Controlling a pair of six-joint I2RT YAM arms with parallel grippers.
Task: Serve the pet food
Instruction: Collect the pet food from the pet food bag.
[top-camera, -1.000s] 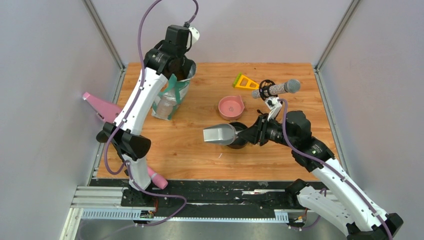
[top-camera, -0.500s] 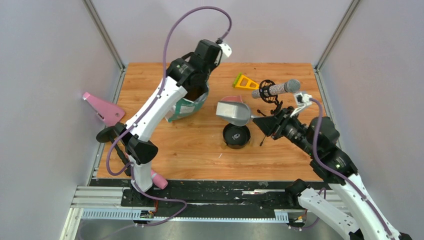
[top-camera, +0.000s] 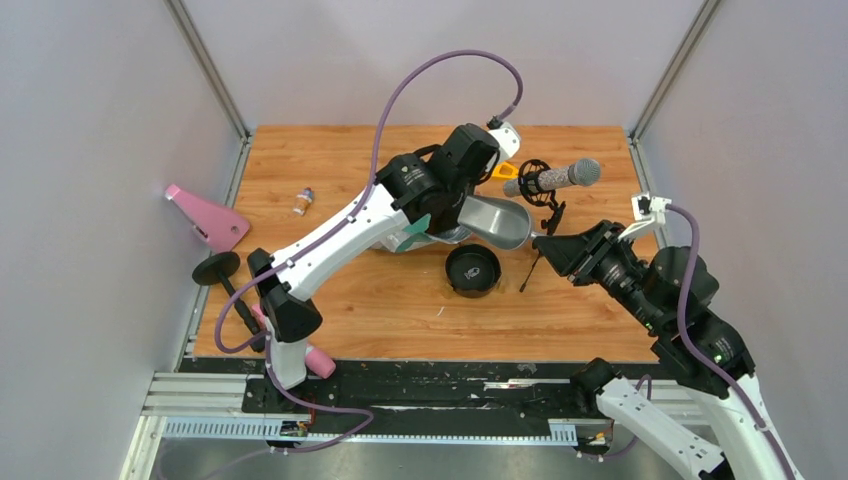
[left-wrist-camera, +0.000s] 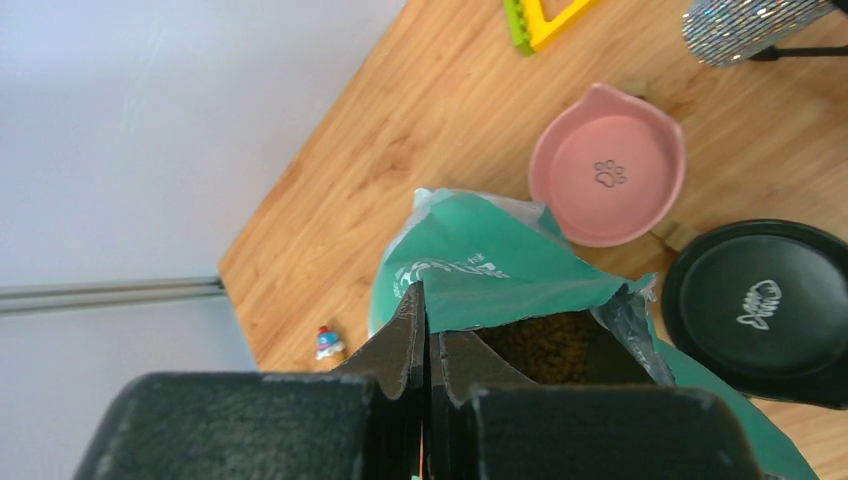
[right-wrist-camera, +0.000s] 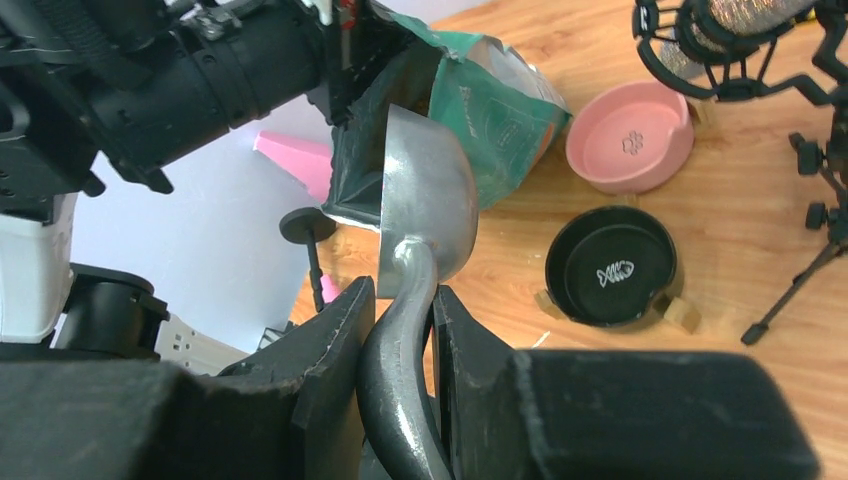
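The left end effector (left-wrist-camera: 427, 325) was clamped shut on the rim of the teal-green bag (left-wrist-camera: 480, 280). The bag was a crinkled, flexible film pouch, held tilted over the middle of the tabletop (top-camera: 380, 300) toward its far edge. The pet food (left-wrist-camera: 545, 345), a loose heap of small brown pellets, lay inside the bag's open mouth. Just right of that mouth was the grey scoop (right-wrist-camera: 428, 190), smooth and rigid with a rounded bowl. Its long axis ran from the right end effector (right-wrist-camera: 400, 300) toward the bag. That end effector was closed on the scoop handle. A glossy black bowl (top-camera: 472, 270) stood nearer the near edge, with a matte pink bowl (left-wrist-camera: 607, 165) beside it.
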